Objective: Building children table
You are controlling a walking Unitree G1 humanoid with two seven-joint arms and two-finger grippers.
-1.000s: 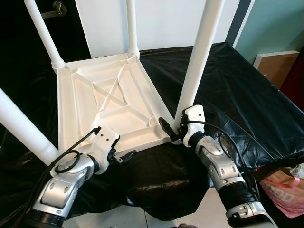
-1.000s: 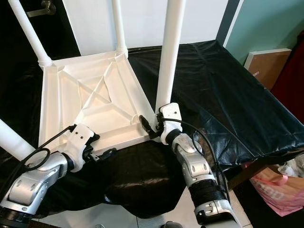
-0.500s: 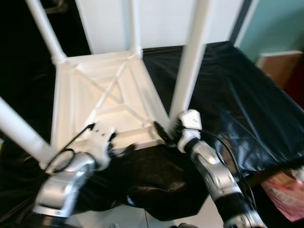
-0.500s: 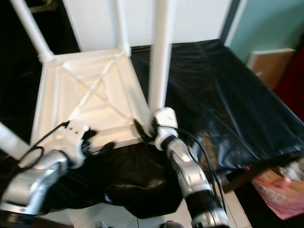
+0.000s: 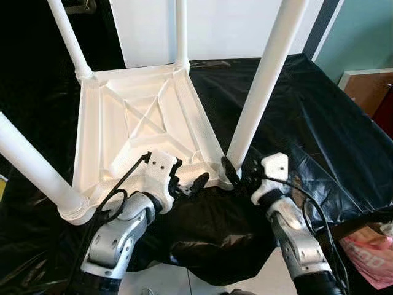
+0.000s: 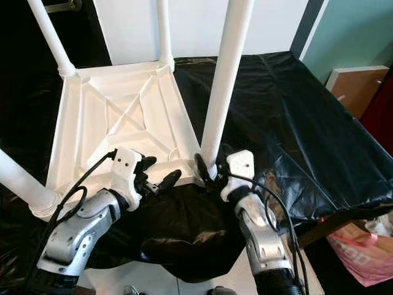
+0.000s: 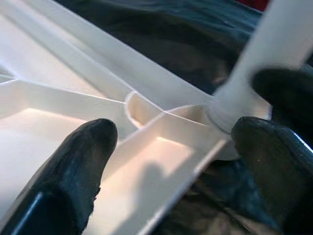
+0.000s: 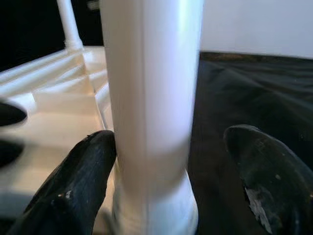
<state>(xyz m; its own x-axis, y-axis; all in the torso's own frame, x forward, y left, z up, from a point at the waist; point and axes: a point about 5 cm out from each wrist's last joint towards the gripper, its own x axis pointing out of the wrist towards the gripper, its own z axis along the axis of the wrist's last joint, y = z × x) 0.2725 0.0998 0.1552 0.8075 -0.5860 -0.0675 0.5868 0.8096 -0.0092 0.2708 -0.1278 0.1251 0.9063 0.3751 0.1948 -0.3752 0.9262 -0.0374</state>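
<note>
Since a second ago: left gripper [image 5: 187,184] moved up slightly and along the near rim of the upturned white plastic children's table [image 5: 144,132]; right gripper [image 5: 236,174] shifted slightly, still at the foot of the near right leg [image 5: 264,80].

Nearest: two silver arms reaching in from below, over a crinkled black plastic sheet [image 5: 319,129] covering the work surface. Left gripper spread wide across the table's near edge, one finger inside the ribbed underside, the other outside by the corner. Right gripper parted wide around the base of the near right leg, one finger touching the tube, the other standing apart.

Table lying top-down on the sheet, glossy white, underside braced by a moulded cross of ribs. Four round white legs pointing upward, long axes near vertical, splaying slightly outward; near left leg [image 5: 34,166] leaning toward the camera.

Left wrist view: corner socket [image 7: 230,110] and inner ribs close up, with the right gripper's dark finger in front of the leg. Right wrist view: leg collar [image 8: 156,210] seated in the corner, far leg [image 8: 68,24] beyond.

Farther: white wall panel [image 5: 215,24], brown box [image 5: 368,89], pink bag [image 5: 371,255].
</note>
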